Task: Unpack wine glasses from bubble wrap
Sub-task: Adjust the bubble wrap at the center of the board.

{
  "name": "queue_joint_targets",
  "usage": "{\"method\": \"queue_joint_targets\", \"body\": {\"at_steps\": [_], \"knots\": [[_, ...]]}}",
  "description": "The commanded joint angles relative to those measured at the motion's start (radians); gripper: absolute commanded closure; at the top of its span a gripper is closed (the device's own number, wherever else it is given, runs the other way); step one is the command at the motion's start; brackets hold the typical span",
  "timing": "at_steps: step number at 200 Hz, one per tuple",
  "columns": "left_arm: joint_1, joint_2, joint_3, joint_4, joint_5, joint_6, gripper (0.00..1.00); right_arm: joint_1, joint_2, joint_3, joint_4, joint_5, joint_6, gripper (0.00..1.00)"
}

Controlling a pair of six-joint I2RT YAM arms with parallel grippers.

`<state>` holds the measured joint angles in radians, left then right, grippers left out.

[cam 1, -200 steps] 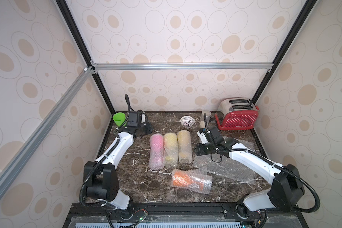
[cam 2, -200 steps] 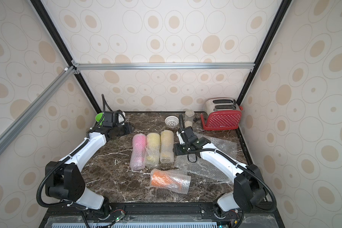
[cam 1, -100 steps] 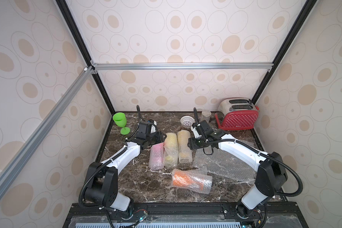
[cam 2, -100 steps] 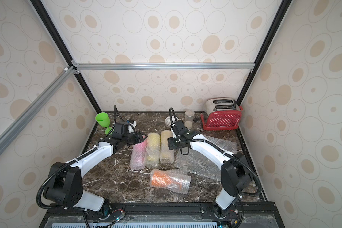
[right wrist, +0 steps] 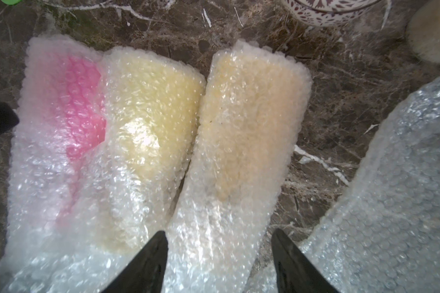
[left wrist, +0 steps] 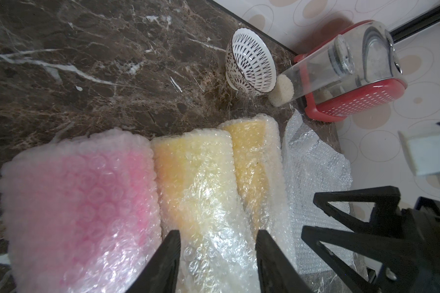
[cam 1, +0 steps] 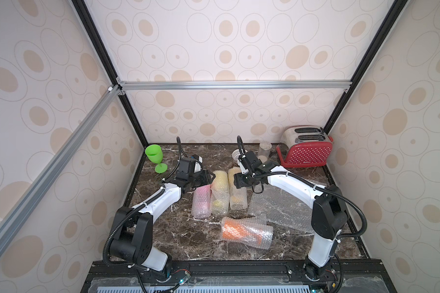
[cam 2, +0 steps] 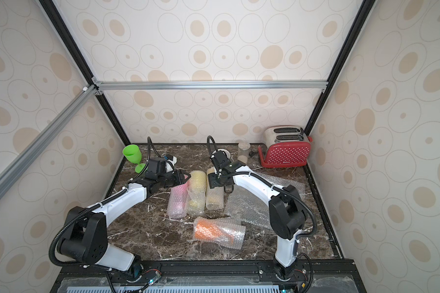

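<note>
A green wine glass (cam 1: 155,157) stands unwrapped at the back left. Three tubes of bubble wrap lie side by side mid-table: pink (cam 1: 201,200), yellow (cam 1: 220,192) and a second yellow (cam 1: 236,195). An orange wrapped glass (cam 1: 247,232) lies in front of them. My left gripper (left wrist: 218,233) is open, its fingers above the far ends of the pink and middle yellow tubes. My right gripper (right wrist: 220,231) is open over the right-hand yellow tube (right wrist: 249,121). In both top views the two grippers face each other across the tubes' far ends.
A flat sheet of bubble wrap (cam 1: 282,205) lies right of the tubes, under the right arm. At the back stand a patterned white bowl (left wrist: 250,66), a clear jar (cam 1: 264,149) and a red toaster (cam 1: 305,149). Enclosure walls close in on three sides.
The left arm has come away from the green glass, which now stands alone, and moved over the tubes. The right arm has swung from the flat sheet to the right yellow tube, its jaws widening.
</note>
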<state>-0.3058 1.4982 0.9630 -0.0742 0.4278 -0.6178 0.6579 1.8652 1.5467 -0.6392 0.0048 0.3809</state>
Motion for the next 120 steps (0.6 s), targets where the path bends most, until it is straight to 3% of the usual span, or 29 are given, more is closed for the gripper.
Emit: {"method": "queue_joint_targets", "body": {"at_steps": [1,43,78,120], "knots": [[-0.006,0.002,0.000,0.024,0.011,-0.010,0.50,0.021,0.059,0.061,-0.055,0.044,0.004,0.33],[-0.006,-0.005,-0.015,0.026,0.012,-0.011,0.51,0.031,0.139,0.115,-0.077,0.078,0.006,0.35],[-0.007,-0.009,-0.016,0.039,0.036,-0.027,0.51,0.031,0.120,0.061,-0.037,0.108,0.009,0.42],[-0.049,0.005,0.021,0.036,0.065,-0.049,0.51,0.008,0.078,-0.018,0.036,0.031,0.025,0.55]]}}
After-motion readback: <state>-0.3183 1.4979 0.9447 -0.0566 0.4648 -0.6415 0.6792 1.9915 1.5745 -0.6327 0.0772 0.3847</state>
